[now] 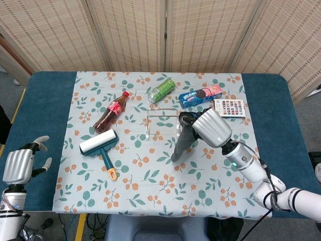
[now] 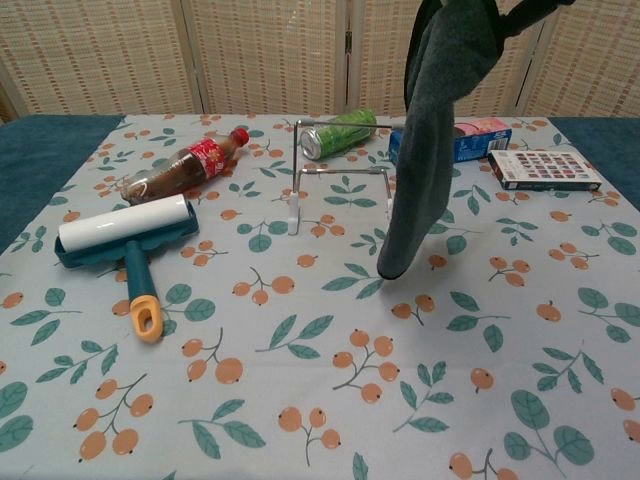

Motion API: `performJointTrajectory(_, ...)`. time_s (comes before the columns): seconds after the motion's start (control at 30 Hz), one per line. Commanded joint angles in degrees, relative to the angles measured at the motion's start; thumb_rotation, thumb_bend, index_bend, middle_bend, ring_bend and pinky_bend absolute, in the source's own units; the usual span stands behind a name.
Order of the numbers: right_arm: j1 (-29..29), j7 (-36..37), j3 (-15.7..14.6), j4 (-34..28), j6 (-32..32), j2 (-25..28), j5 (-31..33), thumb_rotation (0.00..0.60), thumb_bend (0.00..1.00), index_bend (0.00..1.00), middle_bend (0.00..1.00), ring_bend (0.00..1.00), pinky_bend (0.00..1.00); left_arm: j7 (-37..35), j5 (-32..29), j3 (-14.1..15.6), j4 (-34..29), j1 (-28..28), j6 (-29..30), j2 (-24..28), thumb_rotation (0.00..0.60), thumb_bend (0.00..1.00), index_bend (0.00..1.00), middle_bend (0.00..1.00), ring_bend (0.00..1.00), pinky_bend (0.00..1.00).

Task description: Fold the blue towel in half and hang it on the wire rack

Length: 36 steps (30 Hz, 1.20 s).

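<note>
Head view: right hand (image 1: 211, 126) sat centre-right of the frame, grasping the blue towel (image 1: 181, 143) by its top end. Towel hung down in a narrow folded strip, just right of the wire rack (image 1: 163, 121) in the frame centre. Left hand (image 1: 19, 164) was at the lower-left edge over bare blue table (image 1: 35, 115), fingers loosely spread, grasping nothing.

Chest view: towel (image 2: 428, 130) dangled from the top edge of the frame; the hand itself was cropped out. Its lower tip looked just clear of the tablecloth (image 2: 300, 380), right of and in front of the rack (image 2: 340, 172). Green can (image 2: 338, 133) and cookie box (image 2: 450, 140) lay close behind the rack.

Risks, my read: towel hangs low, so a sideways pass could drag the tip into the light rack and tip it. One-ended grip may let the fold slip open.
</note>
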Motion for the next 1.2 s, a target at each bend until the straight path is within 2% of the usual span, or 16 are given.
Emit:
performJointTrajectory(0.03, -0.11, -3.16, 1.58, -2.29, -1.85, 0.80, 2.73, 0.600, 0.49, 0.81, 0.92, 0.87, 0.97, -0.39, 0.35, 0.12, -0.11, 0.26, 0.19, 0.20, 0.600, 0.31, 0.23, 0.46, 0.40, 0.52)
performJointTrajectory(0.27, 1.56, -7.44, 4.60, -3.86, -5.75, -1.14, 8.32, 0.600, 0.49, 0.81, 0.92, 0.87, 0.97, -1.48, 1.12, 0.54, 0.01, 1.03, 0.61, 0.53, 0.600, 0.31, 0.23, 0.46, 0.40, 0.52)
performJointTrajectory(0.5, 5.73, -11.01, 8.44, -1.01, -11.04, -4.47, 14.73, 0.600, 0.49, 0.81, 0.92, 0.87, 0.97, -2.49, 1.25, 0.82, 0.35, 2.01, 1.15, 0.98, 0.600, 0.31, 0.23, 0.46, 0.40, 0.52)
performJointTrajectory(0.83, 12.72, -15.99, 12.22, 8.56, -17.80, -11.63, 24.03, 0.600, 0.49, 0.81, 0.92, 0.87, 0.97, -3.61, 1.14, 1.14, 0.73, 3.15, 1.39, 1.56, 0.600, 0.31, 0.23, 0.45, 0.40, 0.51)
performJointTrajectory(1.2, 17.92, -15.54, 13.17, 18.06, -21.62, -16.65, 27.42, 0.600, 0.49, 0.81, 0.92, 0.87, 0.97, -3.99, 1.24, 1.41, 0.74, 3.86, 1.31, 2.13, 0.600, 0.31, 0.23, 0.45, 0.39, 0.50)
